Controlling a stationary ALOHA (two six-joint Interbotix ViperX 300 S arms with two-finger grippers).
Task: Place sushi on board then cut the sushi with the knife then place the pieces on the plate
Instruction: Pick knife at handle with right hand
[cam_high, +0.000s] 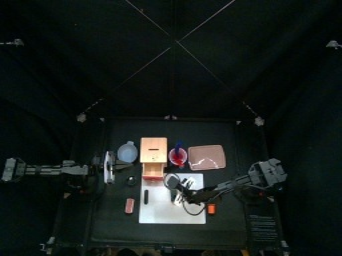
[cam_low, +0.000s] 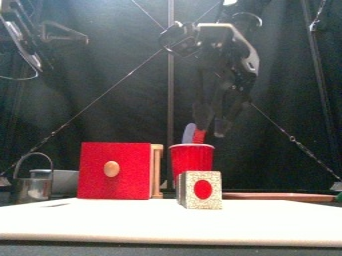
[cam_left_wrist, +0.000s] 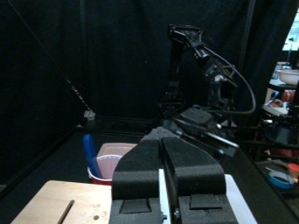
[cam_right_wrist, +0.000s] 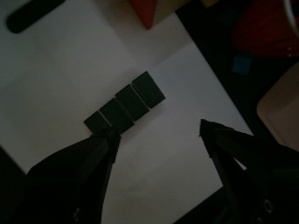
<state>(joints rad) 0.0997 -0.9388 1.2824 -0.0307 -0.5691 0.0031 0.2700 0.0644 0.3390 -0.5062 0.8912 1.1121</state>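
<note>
right gripper (cam_right_wrist: 160, 131), gaping wide and empty, is hovering; sushi roll (cam_right_wrist: 126, 103) is lying toward 9 o'clock, axis 12-to-6.

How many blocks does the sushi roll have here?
4, touching in one straight row as the sushi roll on the white board, just ahead of the open right gripper. Counted from the right wrist view; other views show too little to confirm.

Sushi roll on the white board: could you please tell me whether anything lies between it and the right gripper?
Nothing visible does. The right gripper hangs open above the sushi roll, which lies on the white board; the red cup and wooden box stand farther back.
</note>
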